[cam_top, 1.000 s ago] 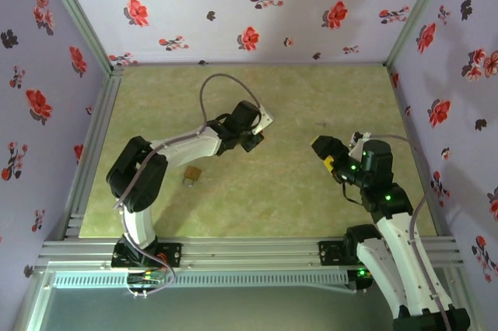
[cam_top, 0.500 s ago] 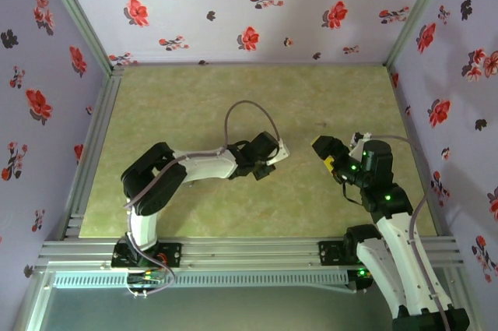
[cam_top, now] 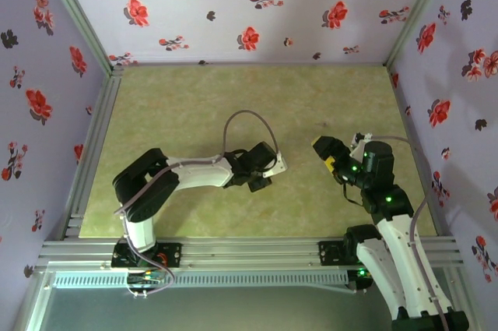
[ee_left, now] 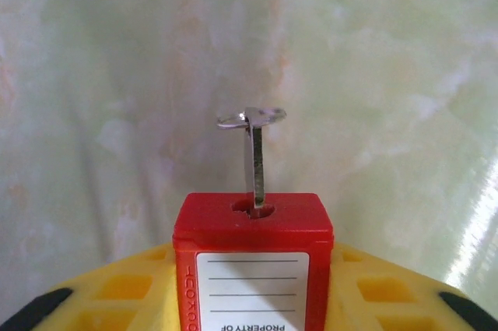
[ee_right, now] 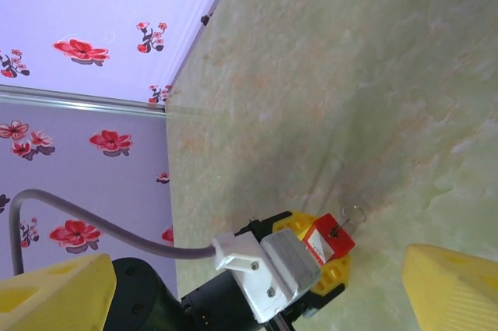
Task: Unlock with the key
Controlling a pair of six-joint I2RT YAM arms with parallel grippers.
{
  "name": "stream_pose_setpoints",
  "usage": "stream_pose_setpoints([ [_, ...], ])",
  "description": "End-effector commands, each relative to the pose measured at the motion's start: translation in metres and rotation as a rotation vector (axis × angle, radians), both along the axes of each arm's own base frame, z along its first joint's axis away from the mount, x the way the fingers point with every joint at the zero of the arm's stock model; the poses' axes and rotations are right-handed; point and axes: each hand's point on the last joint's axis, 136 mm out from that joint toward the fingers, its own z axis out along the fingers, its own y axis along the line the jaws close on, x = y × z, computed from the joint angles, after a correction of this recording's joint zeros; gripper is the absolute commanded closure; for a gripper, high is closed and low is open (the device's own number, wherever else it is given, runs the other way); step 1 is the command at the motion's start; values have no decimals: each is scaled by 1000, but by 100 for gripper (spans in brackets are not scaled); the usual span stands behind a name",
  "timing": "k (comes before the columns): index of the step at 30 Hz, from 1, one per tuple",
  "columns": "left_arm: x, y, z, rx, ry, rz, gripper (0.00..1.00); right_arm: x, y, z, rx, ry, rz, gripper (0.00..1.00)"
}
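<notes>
Relocated over the last second: left gripper (cam_top: 259, 182), swung from the middle of the table (cam_top: 194, 97) nearer the bases, now facing the right gripper (cam_top: 328, 155) across a short gap.

Clamped between its yellow fingers (ee_left: 117, 292): red padlock (ee_left: 253, 253), keyhole end outward, white label showing.

Seated in the keyhole: the key (ee_left: 255, 163), blade upright in the left wrist view, thin wire ring (ee_left: 250, 118) through its head.

Spread wide and empty: right gripper, one yellow fingertip at each lower corner of its own wrist view, with padlock and key framed between them but well short of contact.

Judged meaning: padlock brought over and presented, key within reach of the free jaws.

Likely next: close in, pinch the key head, turn.

Not yet visibly unlocked; shackle hidden.
</notes>
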Motion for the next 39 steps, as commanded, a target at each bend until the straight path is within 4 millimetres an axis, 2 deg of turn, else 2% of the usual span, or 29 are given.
stream_pose_setpoints([
  [1,-19,5,15,-11,41,-79,44,-3,-1,1,-22,0,15,5],
  [7,-31,18,32,-39,46,-88,29,0,3,-2,-88,37,91,3],
  [10,-29,29,58,-124,43,-4,28,1,5,-5,-174,41,169,3],
  [13,-17,53,95,-284,65,177,25,2,4,-15,-306,42,260,1],
  [16,-5,90,133,-490,86,403,16,4,26,-19,-435,-52,414,1],
  [19,4,136,172,-673,74,601,10,-1,56,-33,-673,-207,630,1],
  [22,-1,169,207,-802,13,672,5,-15,89,-53,-846,-394,909,1],
  [25,-11,193,236,-853,-68,686,1,-23,105,-76,-919,-465,1133,1],
  [29,-17,207,251,-811,-123,680,0,-20,116,-97,-974,-475,1333,1],
  [34,-18,212,251,-781,-145,684,0,-20,134,-121,-999,-493,1541,2],
  [39,-17,212,250,-776,-150,677,0,-19,148,-142,-1010,-500,1667,5],
])
